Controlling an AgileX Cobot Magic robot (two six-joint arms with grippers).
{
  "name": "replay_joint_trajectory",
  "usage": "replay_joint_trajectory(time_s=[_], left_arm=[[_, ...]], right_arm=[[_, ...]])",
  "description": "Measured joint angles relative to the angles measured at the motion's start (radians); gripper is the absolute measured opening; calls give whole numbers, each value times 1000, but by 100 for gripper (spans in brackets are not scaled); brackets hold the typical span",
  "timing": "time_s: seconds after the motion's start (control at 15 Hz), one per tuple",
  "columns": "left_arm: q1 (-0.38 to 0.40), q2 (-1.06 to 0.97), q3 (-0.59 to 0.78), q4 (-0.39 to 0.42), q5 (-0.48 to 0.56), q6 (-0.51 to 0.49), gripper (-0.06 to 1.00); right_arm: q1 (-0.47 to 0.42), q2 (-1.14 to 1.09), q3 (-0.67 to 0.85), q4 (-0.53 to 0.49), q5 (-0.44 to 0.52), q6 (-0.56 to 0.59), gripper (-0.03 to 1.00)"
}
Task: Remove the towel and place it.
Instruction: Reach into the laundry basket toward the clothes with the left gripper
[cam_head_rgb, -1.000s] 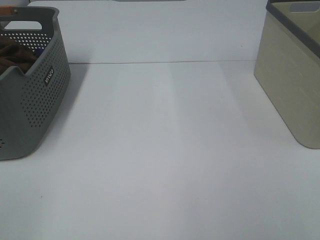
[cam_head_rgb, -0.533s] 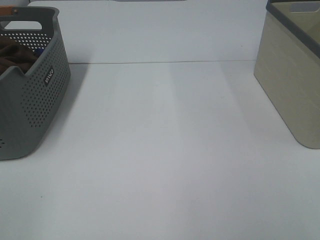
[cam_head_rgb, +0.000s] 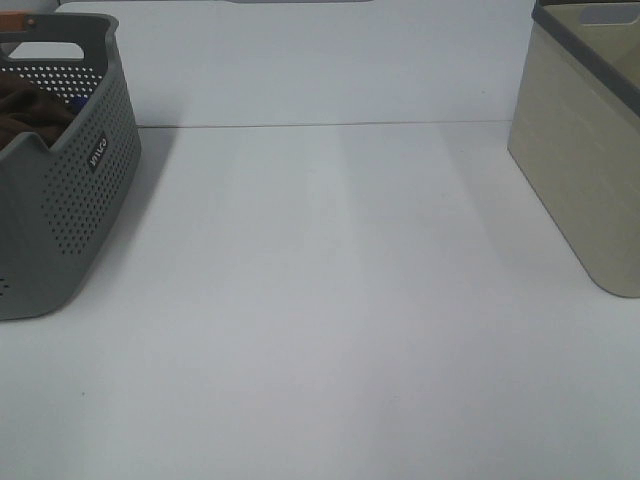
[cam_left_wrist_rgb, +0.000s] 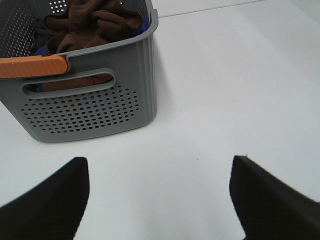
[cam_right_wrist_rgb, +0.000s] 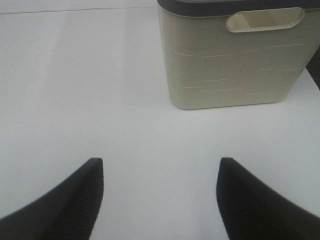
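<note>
Where the white table (cam_head_rgb: 330, 300) reaches its left side, a grey perforated laundry basket (cam_head_rgb: 80, 200) stands upright, and the towel (cam_head_rgb: 25, 108) lies bunched up inside it. It is a dark reddish-brown plush heap, folded over on itself and rising close to the basket's rim. Something dark blue (cam_head_rgb: 78, 101) shows just beside the towel, against the basket wall, but I cannot tell what it is. The basket has cut-out hand slots near the top, an orange grip piece (cam_left_wrist_rgb: 32, 66) along one rim edge, and a small label (cam_head_rgb: 97, 152) on the wall that faces the middle of the table.

From the left wrist camera, the left tool (cam_left_wrist_rgb: 160, 160) hovers over bare table just in front of the basket, apart from it. Its two dark fingers (cam_left_wrist_rgb: 50, 205) stand spread wide with nothing between them.

Well apart, on the right side of the table, stands a beige plastic bin (cam_head_rgb: 580, 170) with a dark grey rim and an oval handle slot (cam_right_wrist_rgb: 265, 19). From the right wrist camera, the right tool (cam_right_wrist_rgb: 160, 160) faces that bin across a stretch of bare table. Its fingers are likewise parted, empty, touching nothing.

A thin seam line (cam_head_rgb: 330, 125) crosses the table toward the back, between the basket and the bin.
</note>
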Motion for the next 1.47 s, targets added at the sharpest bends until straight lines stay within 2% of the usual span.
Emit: replay_joint_trajectory(time_s=[0.4, 0.6, 0.8, 0.87, 1.0, 1.2, 1.33, 1.47], left_arm=[[0, 0, 0, -1, 0, 0, 74], [0, 0, -8, -1, -26, -48, 74], [0, 66, -42, 23, -190, -78, 74], [0, 163, -42, 44, -340, -83, 72], [0, 296, -47, 51, -462, -83, 69], [0, 516, -92, 73, -551, -83, 68], [0, 716, -189, 99, -556, -85, 68], [0, 908, -316, 103, -548, -143, 68]], right_arm=[[0, 0, 0, 0, 0, 0, 63], [0, 0, 0, 0, 0, 0, 63], [0, 0, 0, 0, 0, 0, 63], [0, 0, 0, 0, 0, 0, 63], [0, 0, 0, 0, 0, 0, 63], [0, 0, 0, 0, 0, 0, 63], [0, 0, 0, 0, 0, 0, 63], [0, 0, 0, 0, 0, 0, 63]])
